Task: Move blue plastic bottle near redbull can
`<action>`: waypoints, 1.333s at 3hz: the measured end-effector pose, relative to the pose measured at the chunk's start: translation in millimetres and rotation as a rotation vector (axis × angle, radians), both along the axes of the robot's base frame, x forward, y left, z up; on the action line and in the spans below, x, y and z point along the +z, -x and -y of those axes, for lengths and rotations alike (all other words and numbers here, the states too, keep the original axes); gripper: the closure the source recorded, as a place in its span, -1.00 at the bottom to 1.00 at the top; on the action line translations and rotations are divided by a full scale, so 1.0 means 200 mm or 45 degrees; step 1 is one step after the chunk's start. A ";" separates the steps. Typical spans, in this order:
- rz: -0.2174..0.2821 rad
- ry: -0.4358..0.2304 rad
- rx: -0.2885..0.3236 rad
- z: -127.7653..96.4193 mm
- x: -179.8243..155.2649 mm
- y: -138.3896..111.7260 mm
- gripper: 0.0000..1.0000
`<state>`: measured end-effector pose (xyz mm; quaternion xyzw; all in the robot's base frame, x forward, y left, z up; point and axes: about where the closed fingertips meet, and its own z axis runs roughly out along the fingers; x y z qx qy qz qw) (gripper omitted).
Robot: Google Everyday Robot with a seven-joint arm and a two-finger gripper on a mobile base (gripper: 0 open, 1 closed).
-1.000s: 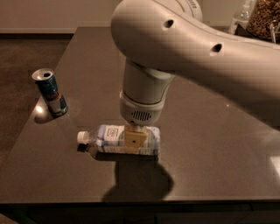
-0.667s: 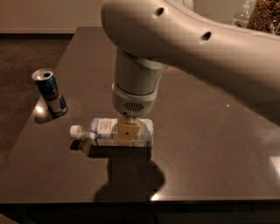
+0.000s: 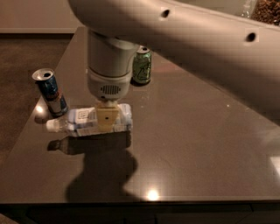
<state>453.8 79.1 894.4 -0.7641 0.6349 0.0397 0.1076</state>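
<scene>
The blue plastic bottle [image 3: 81,120] is held on its side just above the dark table [image 3: 188,144], white cap pointing left. My gripper [image 3: 107,119] comes straight down over the bottle's right half, its tan finger [image 3: 107,117] against the bottle's front side, shut on it. The redbull can [image 3: 51,92] stands upright just left of and behind the bottle, very close to its cap end. The part of the bottle under the gripper is hidden.
A wider green can [image 3: 142,65] stands further back, behind my arm. The table's left edge [image 3: 30,122] runs close to the redbull can. The near edge is at the bottom. A clear container of small brown pieces shows at the top right corner [image 3: 264,11].
My gripper has carried the bottle to the left, so its cap end now lies next to the redbull can. The green can has come into view behind the arm.
</scene>
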 end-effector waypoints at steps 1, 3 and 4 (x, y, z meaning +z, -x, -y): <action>-0.001 0.020 0.143 -0.14 -0.01 -0.02 1.00; -0.024 0.079 0.278 -0.31 -0.08 -0.17 1.00; -0.027 0.095 0.275 -0.33 -0.09 -0.28 0.51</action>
